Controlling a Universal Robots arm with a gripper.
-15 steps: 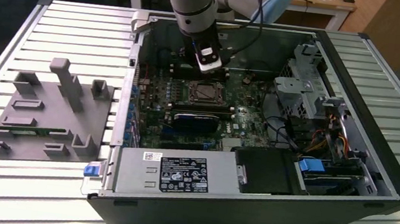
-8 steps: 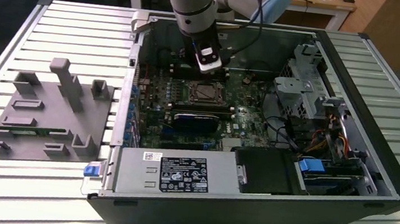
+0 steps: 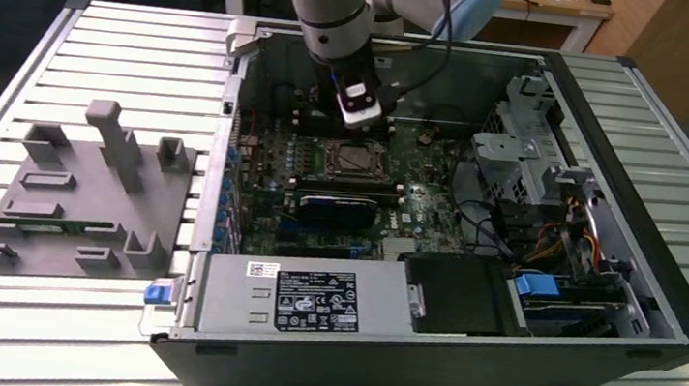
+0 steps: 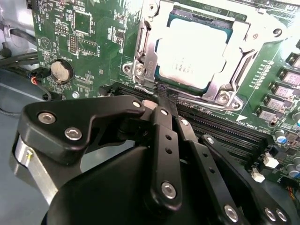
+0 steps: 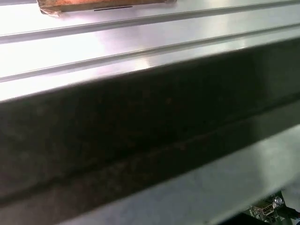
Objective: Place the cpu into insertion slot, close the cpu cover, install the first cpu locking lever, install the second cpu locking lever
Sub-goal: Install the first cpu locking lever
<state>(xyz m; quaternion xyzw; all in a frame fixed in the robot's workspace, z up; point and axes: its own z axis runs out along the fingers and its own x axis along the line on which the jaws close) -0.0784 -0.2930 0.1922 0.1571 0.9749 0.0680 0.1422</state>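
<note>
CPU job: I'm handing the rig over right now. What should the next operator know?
Gripper: fingers shut, tips right at the edge of the cpu cover, next to the memory slots.
Cpu lies flat under the cover, which is down over it.
Done: cpu placed, cover closed.
Left: the locking levers; whether either is latched cannot be told.

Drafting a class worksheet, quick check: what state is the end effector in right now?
The end effector: closed, fingertips together close to the edge of the cpu cover; nothing visibly held.
</note>
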